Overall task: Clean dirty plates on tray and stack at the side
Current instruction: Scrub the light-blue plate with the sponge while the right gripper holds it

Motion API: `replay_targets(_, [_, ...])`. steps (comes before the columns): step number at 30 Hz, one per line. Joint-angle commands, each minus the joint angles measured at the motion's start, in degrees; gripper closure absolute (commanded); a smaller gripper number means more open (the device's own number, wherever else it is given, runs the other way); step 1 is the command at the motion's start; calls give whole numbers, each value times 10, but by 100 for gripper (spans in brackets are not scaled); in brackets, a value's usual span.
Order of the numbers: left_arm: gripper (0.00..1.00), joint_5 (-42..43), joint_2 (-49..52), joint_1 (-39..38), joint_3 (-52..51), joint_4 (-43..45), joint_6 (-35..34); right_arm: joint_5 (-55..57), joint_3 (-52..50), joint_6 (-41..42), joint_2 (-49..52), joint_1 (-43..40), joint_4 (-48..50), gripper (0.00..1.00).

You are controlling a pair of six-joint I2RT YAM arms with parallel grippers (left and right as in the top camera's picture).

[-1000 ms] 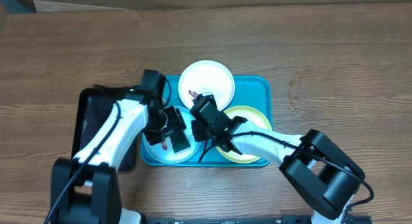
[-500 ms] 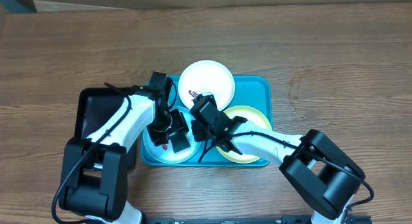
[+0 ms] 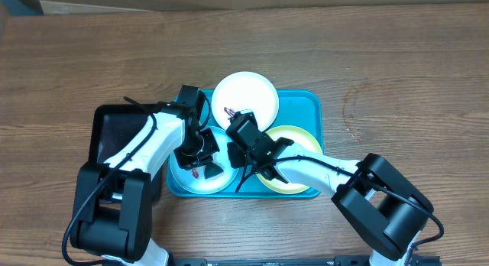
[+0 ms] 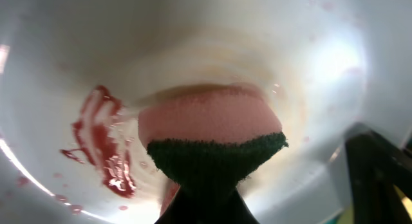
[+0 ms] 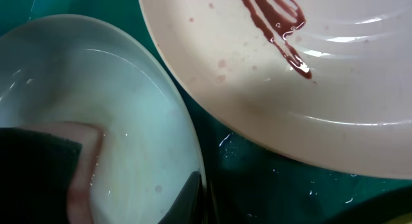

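Left jaws clamped on sponge (image 4: pixel 212 130), pressed on light blue plate (image 3: pixel 183 182) in tray (image 3: pixel 309 105). Right jaws at plate rim; closed. Red smear (image 4: pixel 103 147) beside sponge. Hard push may slide plate, or spread smear.

Pink, dark-green sponge (image 4: pixel 209 124); red-smeared light blue plate (image 4: pixel 77 50) and white plate (image 5: pixel 322 89); turquoise tray (image 3: pixel 303 105).

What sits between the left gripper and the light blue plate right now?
A pink sponge with a dark green scrub layer, held by the left gripper and seemingly pressed onto the light blue plate. The left wrist view shows it.
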Motion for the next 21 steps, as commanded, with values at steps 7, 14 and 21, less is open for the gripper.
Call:
replay_targets(7, [96,-145,11,-4,-87,60,-2,6,5,3,4,-22,-7,96])
replay_targets(14, [96,-262,10,-3,-109,55,15,6,5,3,4,-22,-14,96])
replay_targets(21, [96,-325,10,-3,9,-82,18,6,5,3,4,-22,-15,96])
